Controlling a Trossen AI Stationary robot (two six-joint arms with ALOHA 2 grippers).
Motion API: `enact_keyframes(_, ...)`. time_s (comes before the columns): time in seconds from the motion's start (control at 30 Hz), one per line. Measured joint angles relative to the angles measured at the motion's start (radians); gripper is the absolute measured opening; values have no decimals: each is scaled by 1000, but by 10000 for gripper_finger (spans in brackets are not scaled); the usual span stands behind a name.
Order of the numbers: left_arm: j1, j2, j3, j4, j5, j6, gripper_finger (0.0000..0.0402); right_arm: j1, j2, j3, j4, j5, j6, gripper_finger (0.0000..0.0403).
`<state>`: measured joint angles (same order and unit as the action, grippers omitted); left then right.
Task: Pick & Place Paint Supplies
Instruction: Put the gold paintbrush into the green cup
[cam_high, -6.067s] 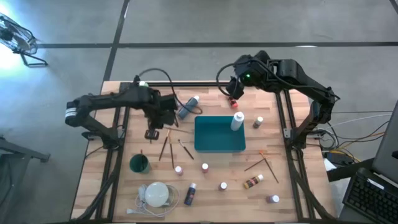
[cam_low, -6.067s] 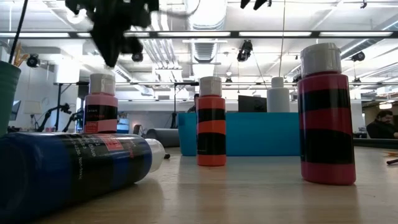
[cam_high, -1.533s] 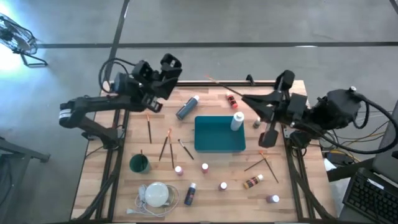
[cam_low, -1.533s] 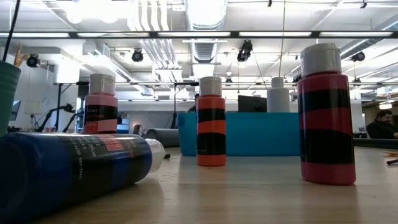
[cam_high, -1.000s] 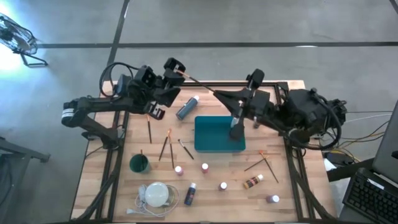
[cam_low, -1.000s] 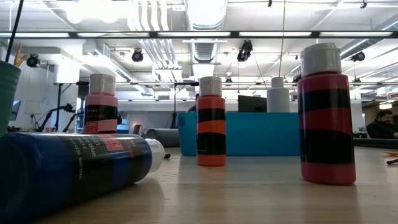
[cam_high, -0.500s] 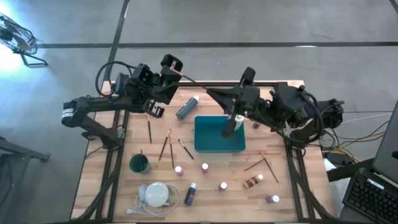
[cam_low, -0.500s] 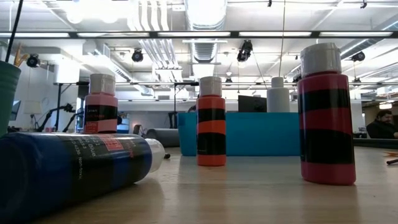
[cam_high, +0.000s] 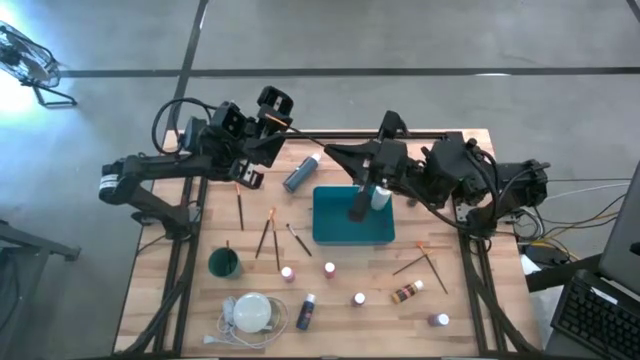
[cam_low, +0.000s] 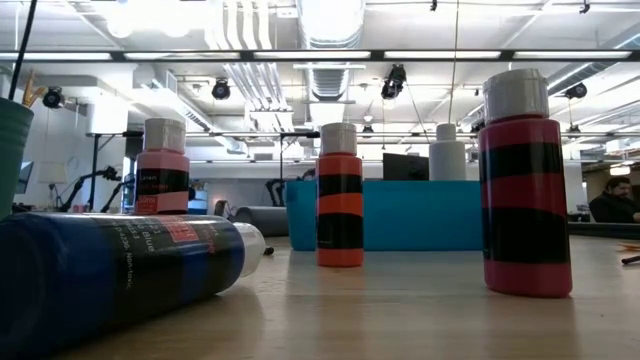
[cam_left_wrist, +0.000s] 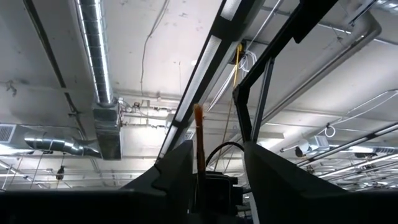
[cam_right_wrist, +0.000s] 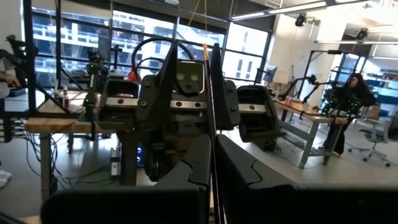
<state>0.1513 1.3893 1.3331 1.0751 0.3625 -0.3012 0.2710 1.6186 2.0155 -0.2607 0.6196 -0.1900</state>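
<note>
A thin brush (cam_high: 312, 135) with an orange end hangs in the air over the table's far side, spanning the space between my two grippers. My right gripper (cam_high: 342, 151) comes in level from the right and is shut on the brush. My left gripper (cam_high: 274, 122) is raised at the far left, tipped upward, and open. The brush's orange end (cam_left_wrist: 198, 140) stands between the left fingers, close to one of them (cam_left_wrist: 177, 165). Several white-capped paint bottles (cam_low: 340, 195) stand on the table, and a blue one (cam_low: 120, 270) lies on its side. My right gripper pinches the brush's dark shaft (cam_right_wrist: 212, 146) between its two fingers. It comes level from the table's right, and the brush sticks out forward along the fingers. The brush is lifted clear of the table. My left gripper: I cannot tell whether a finger touches the brush's orange end.
The teal tray (cam_high: 330, 228) lies mid-table below my right gripper, with a white bottle (cam_high: 380, 196) at its far right corner. Loose brushes (cam_high: 240, 206) lie left of the tray and others (cam_high: 425, 262) right of it. A green cup (cam_high: 223, 263) and a white disc (cam_high: 250, 312) sit near left.
My right gripper has moved a little toward the table's left with the brush, closer to my left gripper. The brush's orange end has stayed between the left fingers.
</note>
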Motion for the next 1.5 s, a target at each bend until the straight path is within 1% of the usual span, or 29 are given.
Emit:
enact_keyframes(0.07, 0, 0, 0, -3, 0, 0, 139, 0, -1, 0, -2, -1, 0, 8)
enact_keyframes(0.17, 0, 0, 6, -23, 0, 9, 114, -1, -2, 0, -1, -3, 0, 8)
enact_keyframes(0.27, 1, 0, 14, -48, 0, 16, 80, -3, 0, 0, -1, -4, 0, 8)
enact_keyframes(0.4, 1, 1, 20, -65, 2, 28, 23, -12, 1, 0, -12, -30, 19, 8)
enact_keyframes(0.43, 1, 1, 20, -65, 4, 35, 15, -13, 0, 0, -18, -30, 22, 8)
enact_keyframes(0.8, 1, 1, 20, -66, 12, 34, 12, -14, -2, 0, -22, -30, 26, 12)
enact_keyframes(0.87, 1, 1, 20, -69, 12, 34, 12, -14, -6, 0, -22, -33, 34, 22)
enact_keyframes(0.97, 1, -1, 20, -81, 11, 35, 12, -14, -21, 11, -54, -33, 82, 50)
enact_keyframes(1.07, 4, -15, 19, -126, 23, 35, 12, -13, -47, 37, -136, -9, 131, 85)
enact_keyframes(1.2, 9, -60, 19, -251, 25, 69, 12, -14, -91, 78, -291, -3, 220, 131)
enact_keyframes(1.3, 10, -111, 19, -396, 19, 118, 12, -9, -113, 96, -421, -14, 283, 159)
enact_keyframes(1.37, 10, -155, 19, -537, 9, 157, 12, -5, -127, 101, -493, -15, 326, 172)
enact_keyframes(1.5, 9, -264, 19, -885, -77, 217, 12, -3, -156, 103, -602, -15, 418, 187)
